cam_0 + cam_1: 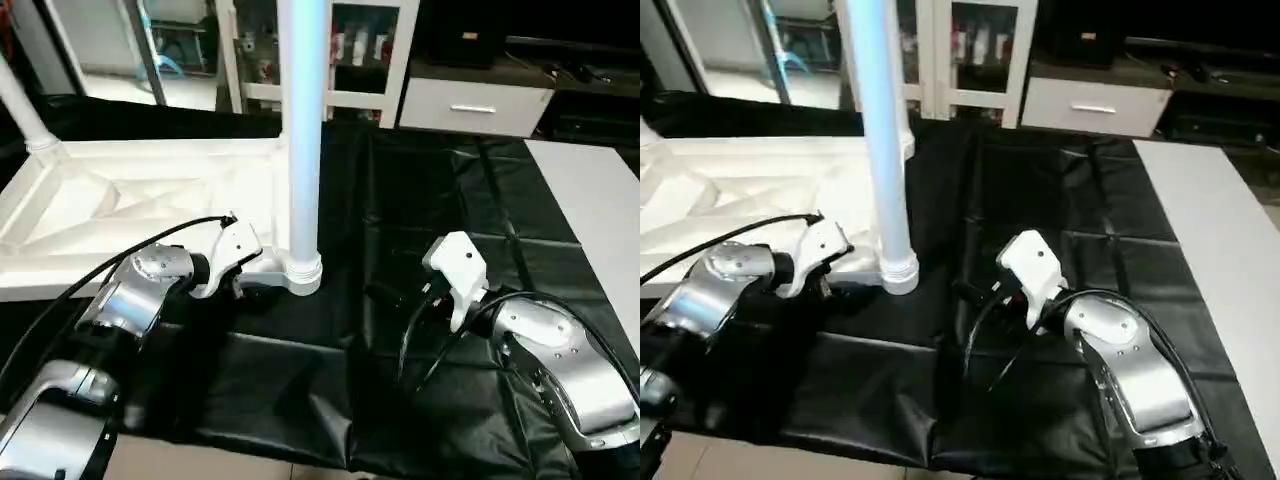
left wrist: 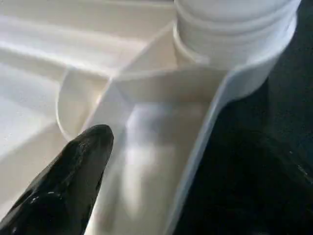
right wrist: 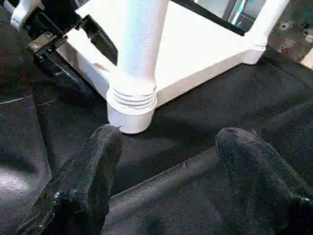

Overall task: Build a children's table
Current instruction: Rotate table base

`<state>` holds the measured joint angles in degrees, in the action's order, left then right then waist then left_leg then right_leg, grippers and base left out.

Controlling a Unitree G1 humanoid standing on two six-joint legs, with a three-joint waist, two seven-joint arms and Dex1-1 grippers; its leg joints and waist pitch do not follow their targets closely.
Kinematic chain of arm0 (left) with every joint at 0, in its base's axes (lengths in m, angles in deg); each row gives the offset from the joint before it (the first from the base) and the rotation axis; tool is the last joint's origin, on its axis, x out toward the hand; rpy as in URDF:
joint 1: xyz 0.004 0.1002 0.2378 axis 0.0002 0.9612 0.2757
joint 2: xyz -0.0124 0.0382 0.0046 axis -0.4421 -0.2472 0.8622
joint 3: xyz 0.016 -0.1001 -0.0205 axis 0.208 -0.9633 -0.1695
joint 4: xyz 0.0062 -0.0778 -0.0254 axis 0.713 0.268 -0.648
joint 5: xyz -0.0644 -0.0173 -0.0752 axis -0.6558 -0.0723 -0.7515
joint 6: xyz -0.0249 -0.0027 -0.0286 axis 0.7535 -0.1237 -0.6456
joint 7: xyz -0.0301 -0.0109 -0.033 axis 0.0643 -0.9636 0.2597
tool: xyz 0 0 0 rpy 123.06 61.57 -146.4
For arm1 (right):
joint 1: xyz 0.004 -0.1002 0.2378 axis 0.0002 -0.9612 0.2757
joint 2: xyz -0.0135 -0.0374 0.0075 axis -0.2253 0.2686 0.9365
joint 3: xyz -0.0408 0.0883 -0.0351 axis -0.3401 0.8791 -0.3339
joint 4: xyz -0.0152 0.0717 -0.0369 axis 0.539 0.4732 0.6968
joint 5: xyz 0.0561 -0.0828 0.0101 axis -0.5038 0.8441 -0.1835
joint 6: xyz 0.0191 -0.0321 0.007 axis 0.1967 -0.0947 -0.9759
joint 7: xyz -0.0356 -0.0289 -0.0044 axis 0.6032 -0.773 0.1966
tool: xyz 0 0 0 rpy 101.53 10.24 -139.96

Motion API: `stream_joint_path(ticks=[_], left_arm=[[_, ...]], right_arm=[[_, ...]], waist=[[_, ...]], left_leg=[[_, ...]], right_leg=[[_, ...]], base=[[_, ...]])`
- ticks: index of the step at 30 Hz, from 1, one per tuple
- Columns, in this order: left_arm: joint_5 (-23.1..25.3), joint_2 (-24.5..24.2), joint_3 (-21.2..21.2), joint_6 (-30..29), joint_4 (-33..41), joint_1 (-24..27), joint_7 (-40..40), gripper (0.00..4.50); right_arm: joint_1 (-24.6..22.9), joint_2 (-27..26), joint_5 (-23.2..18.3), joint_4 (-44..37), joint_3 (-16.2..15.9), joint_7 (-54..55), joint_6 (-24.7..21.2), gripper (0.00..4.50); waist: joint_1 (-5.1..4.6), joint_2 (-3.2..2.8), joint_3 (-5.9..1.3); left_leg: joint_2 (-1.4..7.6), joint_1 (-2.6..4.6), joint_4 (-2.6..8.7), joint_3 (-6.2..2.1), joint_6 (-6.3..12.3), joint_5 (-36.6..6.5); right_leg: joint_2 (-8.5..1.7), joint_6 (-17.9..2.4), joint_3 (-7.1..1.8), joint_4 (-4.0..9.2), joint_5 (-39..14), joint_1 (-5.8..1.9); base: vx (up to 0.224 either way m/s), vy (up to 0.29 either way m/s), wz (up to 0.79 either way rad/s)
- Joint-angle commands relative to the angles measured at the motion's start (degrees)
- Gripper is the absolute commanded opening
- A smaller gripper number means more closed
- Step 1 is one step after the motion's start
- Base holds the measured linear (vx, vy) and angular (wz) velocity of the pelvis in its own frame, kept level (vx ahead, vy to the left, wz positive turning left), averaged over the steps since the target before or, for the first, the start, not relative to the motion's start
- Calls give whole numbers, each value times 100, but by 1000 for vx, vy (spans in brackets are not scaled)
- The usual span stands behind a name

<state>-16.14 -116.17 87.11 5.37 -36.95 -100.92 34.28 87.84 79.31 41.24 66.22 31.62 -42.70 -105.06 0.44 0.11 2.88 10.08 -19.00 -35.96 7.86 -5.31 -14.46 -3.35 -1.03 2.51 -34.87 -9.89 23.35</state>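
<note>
The children's table top (image 1: pixel 150 205) lies upside down on the left of the black cloth, ribbed underside up. One white leg (image 1: pixel 300 150) stands upright in its near right corner socket (image 3: pixel 131 105). A second leg (image 1: pixel 20 105) rises from the far left corner. My left gripper (image 1: pixel 262 292) is open at the near rim beside that socket, one black finger (image 2: pixel 73 186) inside the top's underside. In the right wrist view it (image 3: pixel 58 49) straddles the rim. My right gripper (image 3: pixel 173 142) hovers open over the cloth right of the standing leg, holding nothing.
The black cloth (image 1: pixel 430 200) covers the work table, creased and folded at the near edge. A bare white surface (image 1: pixel 600 220) runs along the right. Behind stand a white drawer cabinet (image 1: pixel 470 105) and a glass-doored shelf (image 1: pixel 350 50).
</note>
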Motion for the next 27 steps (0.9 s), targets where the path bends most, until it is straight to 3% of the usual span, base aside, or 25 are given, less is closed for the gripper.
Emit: stream_joint_path(ticks=[1, 4, 10, 17, 27], left_arm=[[161, 31, 164, 205, -404, -231, 99, 442], [-58, 144, 106, 374, -753, -364, 630, 442], [-101, 164, 212, 363, -942, -449, 1307, 442], [-30, 84, 464, 402, -856, -480, 2021, 442], [-2, 165, 264, 662, -1098, -754, 1887, 427]], right_arm=[[50, 11, 45, 11, -28, -34, 5, 343], [39, 53, 25, -13, -30, -79, 18, 343], [34, 110, 9, -28, -63, -186, 46, 343], [9, 158, 22, -42, -30, -231, 80, 343], [-25, 183, 68, -35, -33, -275, 134, 343]], waist=[[35, -39, -325], [55, -32, -317], [83, -33, -335], [126, -43, -338], [161, -25, -329]], left_leg=[[203, -71, 500, 13, 241, -614], [206, -56, 516, 30, 186, -724], [221, -86, 509, 33, 213, -541], [239, -68, 521, 39, 214, -416], [233, -65, 528, 52, 167, -535]], right_leg=[[-397, -1385, -276, 368, -961, -380], [-407, -1301, -290, 401, -1215, -361], [-425, -1402, -295, 353, -846, -386], [-425, -1473, -296, 332, -610, -386], [-428, -1402, -298, 364, -868, -385]], base=[[0, 0, 0], [0, 0, 0], [0, 0, 0], [0, 0, 0], [0, 0, 0]])
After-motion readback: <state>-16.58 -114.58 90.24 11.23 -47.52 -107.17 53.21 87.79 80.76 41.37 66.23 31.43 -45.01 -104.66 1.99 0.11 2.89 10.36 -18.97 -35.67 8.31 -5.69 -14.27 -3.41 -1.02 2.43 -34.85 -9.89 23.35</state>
